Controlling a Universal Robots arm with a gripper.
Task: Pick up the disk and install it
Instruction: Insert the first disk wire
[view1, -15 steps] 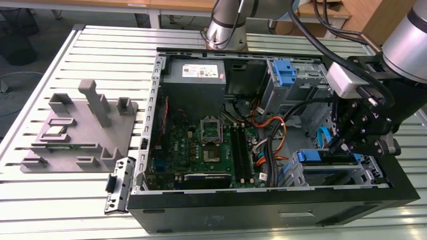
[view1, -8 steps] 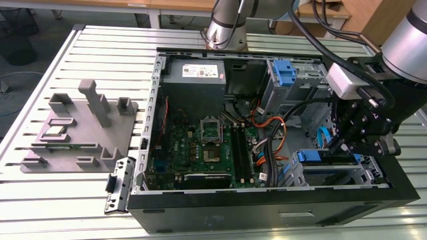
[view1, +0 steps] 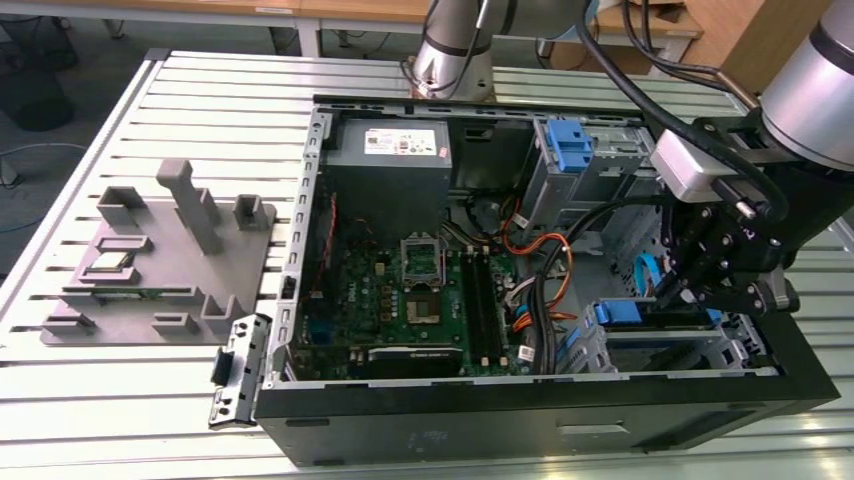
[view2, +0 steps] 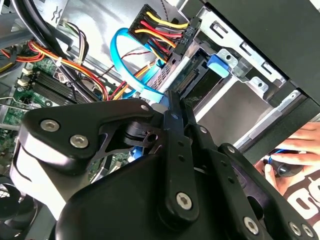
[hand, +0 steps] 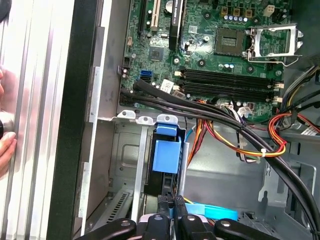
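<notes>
Slatted metal surface (view1: 160, 400) carries the open computer case (view1: 534, 430), and my arm hangs over its drive bay at the exterior view's right. I judge the install step is in hand: the disk (hand: 162, 175) stands edge-up in the bay, blue rail showing. My tool (hand: 172, 212) sits right at its edge, fingers drawn narrow together, seemingly pressing down on it. Seating it calls for a straight, square push.

Disk (view1: 650, 318) in drive bay at case's (view1: 534, 430) exterior-view right; motherboard (view1: 400, 300) left of it.
</notes>
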